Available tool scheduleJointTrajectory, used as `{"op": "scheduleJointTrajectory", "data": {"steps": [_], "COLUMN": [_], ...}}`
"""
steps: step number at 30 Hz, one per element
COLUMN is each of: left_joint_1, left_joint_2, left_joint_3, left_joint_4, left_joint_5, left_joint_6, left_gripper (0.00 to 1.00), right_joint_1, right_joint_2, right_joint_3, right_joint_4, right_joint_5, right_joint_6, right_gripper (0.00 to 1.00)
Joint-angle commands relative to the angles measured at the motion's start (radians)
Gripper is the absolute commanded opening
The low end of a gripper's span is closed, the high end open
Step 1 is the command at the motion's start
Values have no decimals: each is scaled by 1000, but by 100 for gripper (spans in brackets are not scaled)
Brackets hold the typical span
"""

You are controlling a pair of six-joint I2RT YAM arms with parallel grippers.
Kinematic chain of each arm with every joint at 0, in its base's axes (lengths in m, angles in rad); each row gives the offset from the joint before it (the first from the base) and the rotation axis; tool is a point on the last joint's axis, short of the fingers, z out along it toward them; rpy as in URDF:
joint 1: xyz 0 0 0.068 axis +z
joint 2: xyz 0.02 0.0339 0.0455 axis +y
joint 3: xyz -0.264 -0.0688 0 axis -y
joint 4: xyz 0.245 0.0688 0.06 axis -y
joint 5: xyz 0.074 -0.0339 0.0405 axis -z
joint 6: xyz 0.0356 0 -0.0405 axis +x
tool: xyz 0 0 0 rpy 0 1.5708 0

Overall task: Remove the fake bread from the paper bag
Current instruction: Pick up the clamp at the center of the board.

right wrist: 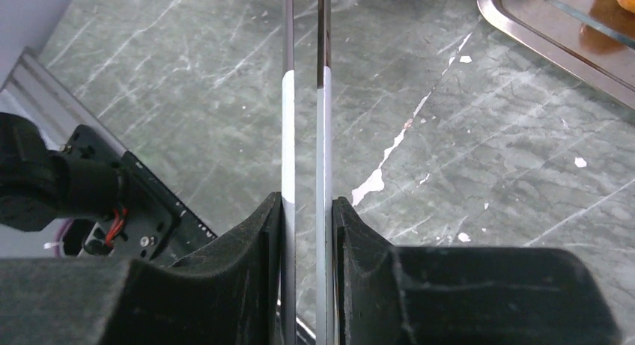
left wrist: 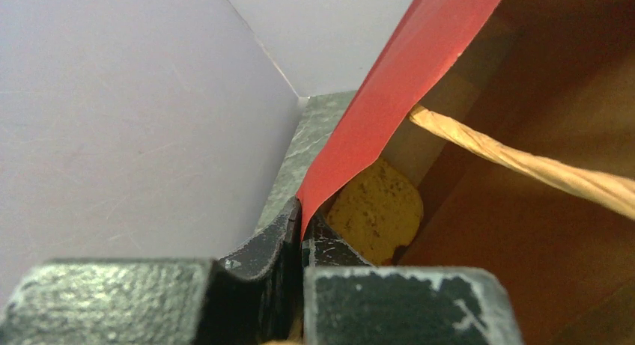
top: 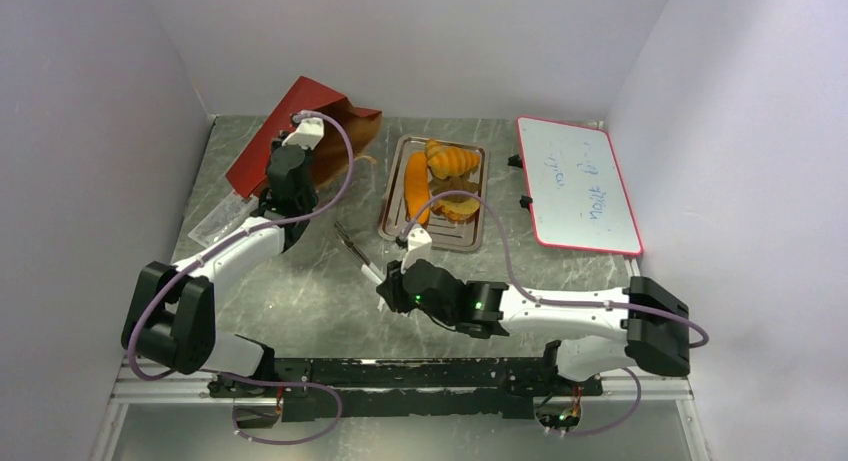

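The rust-red paper bag [top: 272, 131] lies on its side at the back left, with its mouth towards the tray. My left gripper [top: 308, 123] is shut on the bag's red rim [left wrist: 389, 83]; in the left wrist view the gripper [left wrist: 302, 225] pinches that edge. Inside the bag I see one yellow-orange piece of fake bread [left wrist: 378, 210] and a tan cord handle [left wrist: 524, 165]. Several pieces of fake bread [top: 415, 186] lie on the silver tray [top: 392, 186]. My right gripper [top: 387, 279] is shut on metal tongs [top: 355, 249], whose two arms [right wrist: 288, 98] run forward from the gripper [right wrist: 307, 206] over the table.
A red-framed whiteboard [top: 578, 186] lies at the right. A clear flat packet [top: 220, 221] lies left of the left arm. The tray's corner [right wrist: 539, 38] shows at the top right of the right wrist view. White walls close in the left, back and right.
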Motion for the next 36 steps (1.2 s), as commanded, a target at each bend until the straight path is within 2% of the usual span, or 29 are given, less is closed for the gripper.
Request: {"op": "scheduleJointTrajectory", "data": {"steps": [1, 13, 16, 22, 26, 31, 36], "left_joint_1": [-6, -73, -97, -148, -168, -171, -181], "left_joint_2": [-49, -105, -115, -143, -176, -220, -238], "left_joint_3": [-22, -72, -81, -109, -138, -164, -180], "left_joint_4": [-9, -21, -20, -17, -32, -83, -82], "left_joint_5": [37, 15, -1, -29, -43, -29, -36], "left_joint_6": [-41, -72, -75, -100, -151, -238, -258], "left_gripper": [7, 7, 7, 7, 7, 7, 7], "right_joint_1": [12, 67, 69, 60, -13, -151, -221], "right_joint_2": [-89, -210, -191, -53, 32, 93, 179], "right_joint_3": [56, 179, 221, 357, 411, 392, 397], "right_joint_4": [-89, -241, -268, -354, -358, -299, -231], "right_joint_5": [-6, 33, 50, 107, 77, -51, -158], "right_joint_6": [21, 41, 38, 42, 43, 67, 103], "right_gripper": [23, 25, 25, 25, 25, 25, 25]}}
